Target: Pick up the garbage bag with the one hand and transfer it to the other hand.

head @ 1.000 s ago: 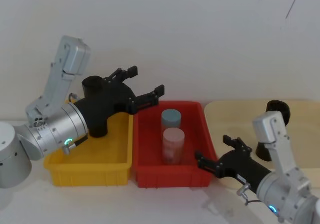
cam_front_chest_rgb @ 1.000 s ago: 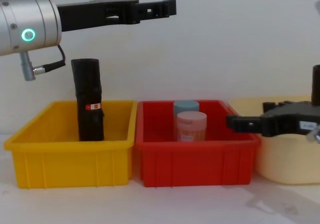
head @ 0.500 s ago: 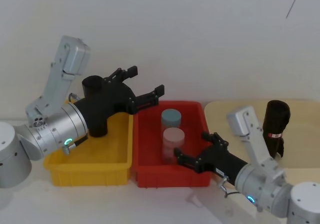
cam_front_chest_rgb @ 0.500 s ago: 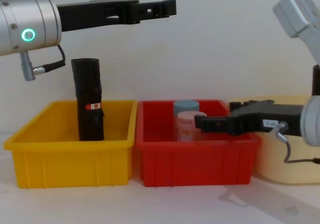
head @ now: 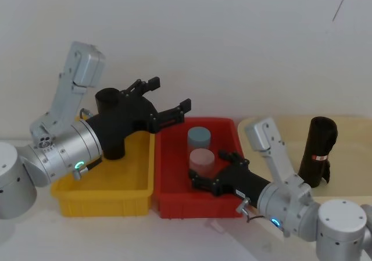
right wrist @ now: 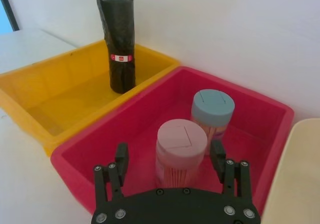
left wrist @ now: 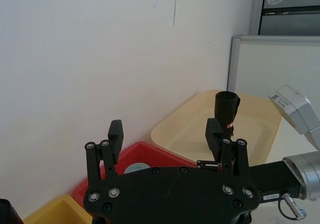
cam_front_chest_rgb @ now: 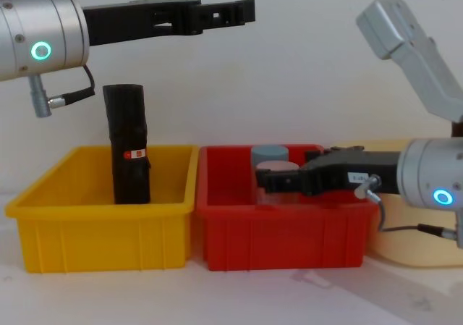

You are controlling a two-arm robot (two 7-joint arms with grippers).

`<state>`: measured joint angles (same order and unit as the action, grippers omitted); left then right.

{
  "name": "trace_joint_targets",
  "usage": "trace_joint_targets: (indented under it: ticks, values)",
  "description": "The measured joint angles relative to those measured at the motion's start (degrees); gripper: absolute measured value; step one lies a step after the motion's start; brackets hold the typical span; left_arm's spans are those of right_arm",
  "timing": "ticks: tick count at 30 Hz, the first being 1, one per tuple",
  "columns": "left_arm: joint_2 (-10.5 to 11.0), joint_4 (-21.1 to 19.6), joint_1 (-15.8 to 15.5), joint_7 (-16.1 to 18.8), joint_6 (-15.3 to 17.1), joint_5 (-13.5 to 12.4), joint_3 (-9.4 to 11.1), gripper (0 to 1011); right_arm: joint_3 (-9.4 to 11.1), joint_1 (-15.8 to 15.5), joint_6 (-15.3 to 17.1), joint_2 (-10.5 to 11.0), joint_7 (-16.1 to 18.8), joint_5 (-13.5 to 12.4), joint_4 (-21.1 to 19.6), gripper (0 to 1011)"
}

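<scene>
The garbage bag is a black roll with a white band and a red mark, standing upright in the yellow bin. It also shows in the right wrist view and in the head view, where the left gripper covers its middle. My left gripper, on the green-ringed wrist, hangs open above and past the roll, well clear of it. My right gripper carries a white sticker. It is open and empty, low over the red bin, right beside the pink-lidded jar.
A second black roll stands upright on the beige tray at the right. A blue-lidded jar stands behind the pink one in the red bin. The yellow and red bins touch side by side against the white wall.
My right arm has swung left from the beige tray's edge to over the red bin, its gripper now at the pink-lidded jar. The left arm and both rolls have not moved.
</scene>
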<state>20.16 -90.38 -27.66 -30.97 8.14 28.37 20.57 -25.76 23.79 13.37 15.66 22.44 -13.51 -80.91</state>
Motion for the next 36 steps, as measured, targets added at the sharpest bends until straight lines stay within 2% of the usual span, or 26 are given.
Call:
trace_joint_targets:
  ticks: [25,32,36]
  values:
    - [0.0,0.0,0.0,0.0,0.0,0.0,0.0,1002,-1.74,6.09,-1.3,-3.72,-0.06,1.64,10.04,999]
    - [0.0,0.0,0.0,0.0,0.0,0.0,0.0,1002,-1.95,6.83,-1.57,-4.3,-0.19,2.14,11.51,875]
    - [0.0,0.0,0.0,0.0,0.0,0.0,0.0,1001,-2.01,7.11,-1.67,-4.49,-0.24,2.3,11.99,753]
